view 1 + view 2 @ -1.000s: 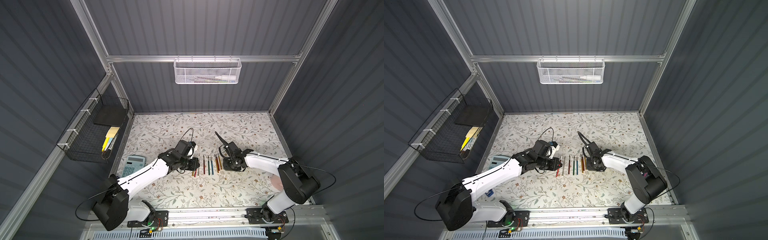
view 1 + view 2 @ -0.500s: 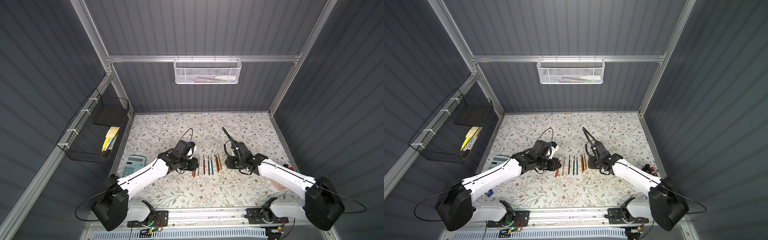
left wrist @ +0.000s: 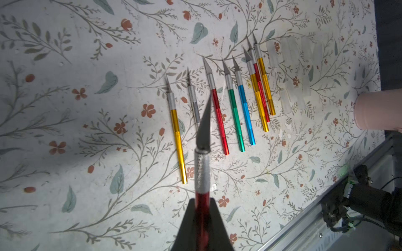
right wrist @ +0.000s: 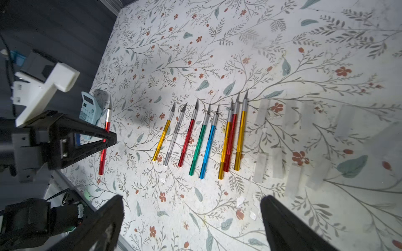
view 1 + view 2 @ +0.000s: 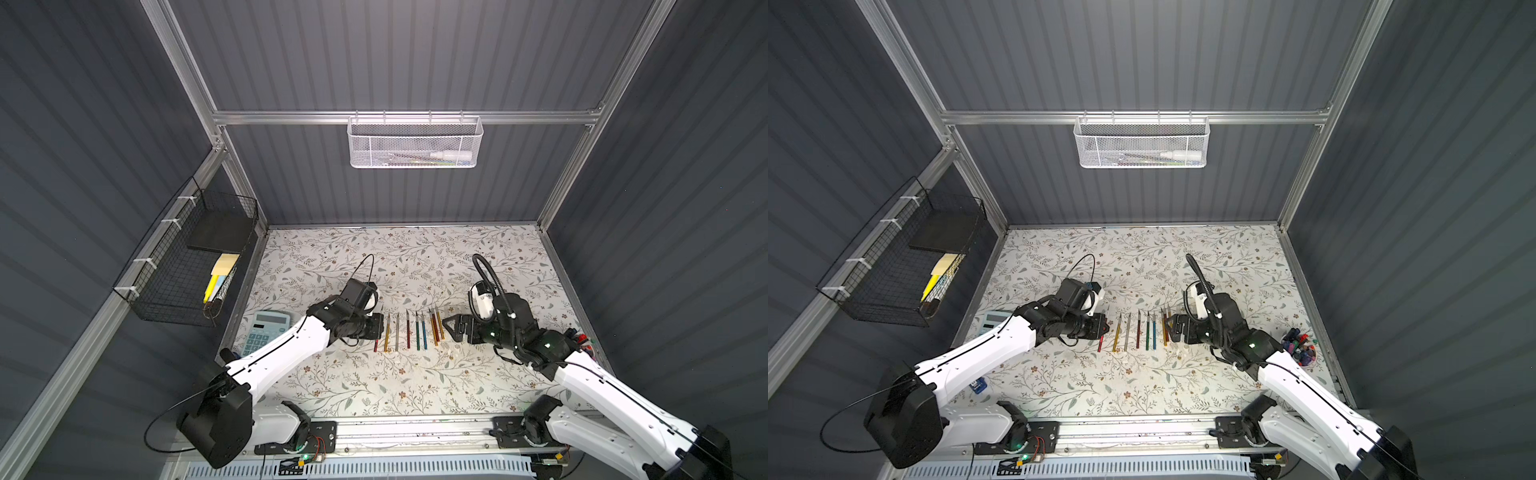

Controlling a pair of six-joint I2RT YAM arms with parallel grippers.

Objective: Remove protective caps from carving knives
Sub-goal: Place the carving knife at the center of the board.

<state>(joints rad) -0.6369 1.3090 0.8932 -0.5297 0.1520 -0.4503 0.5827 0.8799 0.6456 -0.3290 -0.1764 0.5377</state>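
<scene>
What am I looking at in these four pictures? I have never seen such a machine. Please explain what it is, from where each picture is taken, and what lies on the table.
It is a robot with two white arms, left arm and right arm, each ending in a black claw. Both top views look down from one camera head above. The other two pictures come from small cameras on the wrists, so each looks along its own claw. On the flowered table lie a row of eight thin knives with shiny coloured metal handles, blades bare, several clear plastic caps beside them, and a light blue calculator. The left claw is shut on a ninth knife with a red metal handle, also uncapped. The right claw is open and empty.
</scene>
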